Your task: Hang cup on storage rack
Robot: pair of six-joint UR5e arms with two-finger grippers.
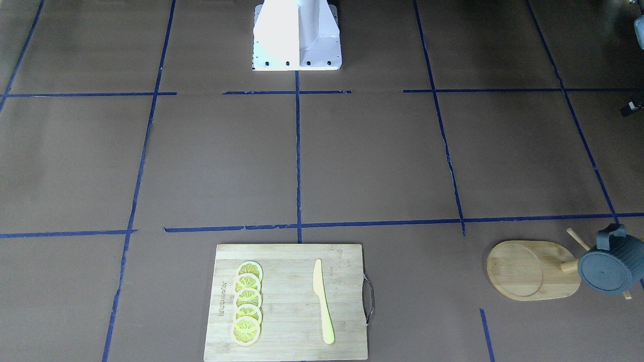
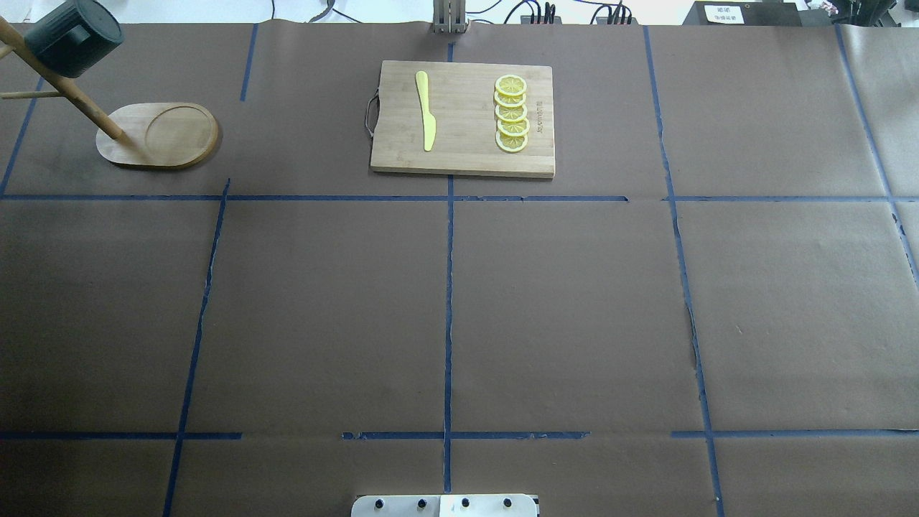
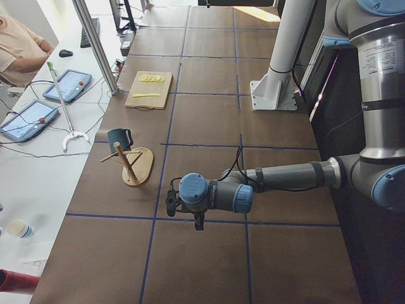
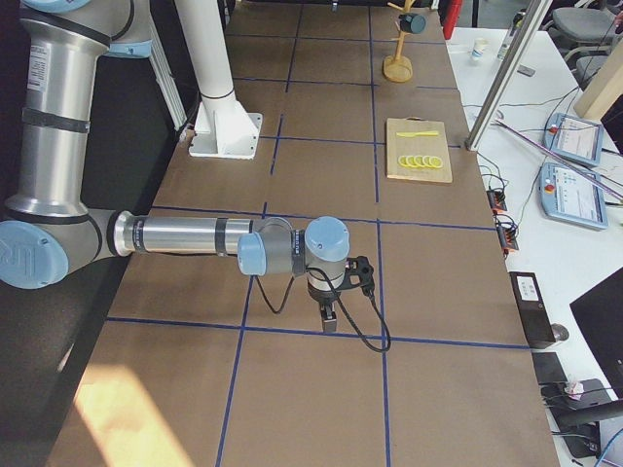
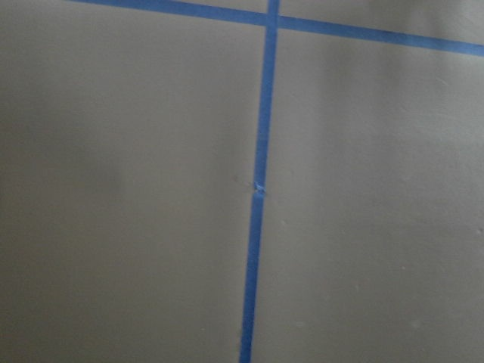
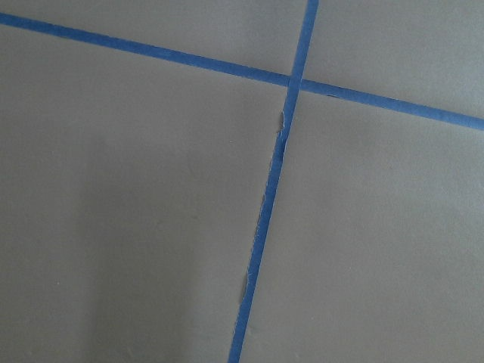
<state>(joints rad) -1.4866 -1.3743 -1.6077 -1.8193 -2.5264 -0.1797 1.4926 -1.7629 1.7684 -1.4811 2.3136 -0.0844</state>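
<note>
Blue-grey cup (image 1: 611, 266) hangs on storage rack (image 1: 523, 271) peg | left fingers (image 3: 199, 223): cannot tell how far open | right fingers (image 4: 328, 321): likewise

left hand (image 3: 199, 223) and right hand (image 4: 329, 319) both point straight down; grip state unclear.

Surface: table (image 2: 574, 301) covered w/ brown paper, split into big squares by blue tape (image 2: 449, 301); tape torn in spots. 3 things sit directly on it. Bamboo cutting board (image 2: 467, 122) lies flat at far edge, centre, across the middle tape line, w/ metal handle (image 2: 371, 115) toward robot's left. The storage rack (image 2: 172, 133) is in far-left corner, oval base flat on the paper, well apart from board. White arm mount (image 2: 445, 506) w/ bolt holes at near edge, centre.
</note>
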